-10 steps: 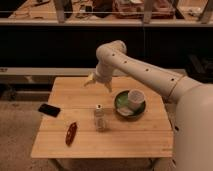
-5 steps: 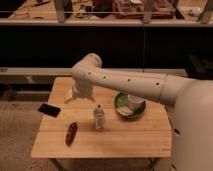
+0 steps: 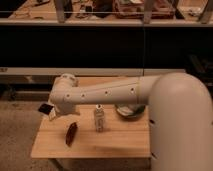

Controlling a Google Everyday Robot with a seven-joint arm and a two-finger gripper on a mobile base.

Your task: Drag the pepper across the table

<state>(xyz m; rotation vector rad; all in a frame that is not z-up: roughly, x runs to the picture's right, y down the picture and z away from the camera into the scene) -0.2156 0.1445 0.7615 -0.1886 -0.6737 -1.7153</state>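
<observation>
I am hovering my hand (image 3: 53,114), open and empty, over the desk (image 3: 115,145) at about eleven o'clock from the pepper (image 3: 71,134), which is lying at eight o'clock from the small bottle (image 3: 99,119); judging this the approach, I am needing next to lower onto the pepper.

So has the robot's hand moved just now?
Yes. The hand has swung leftward away from the bottle, now hanging beside the phone, near the pepper.

Dim warm light; end effector (image 3: 54,114) shadowed above table (image 3: 115,143) edge.
</observation>
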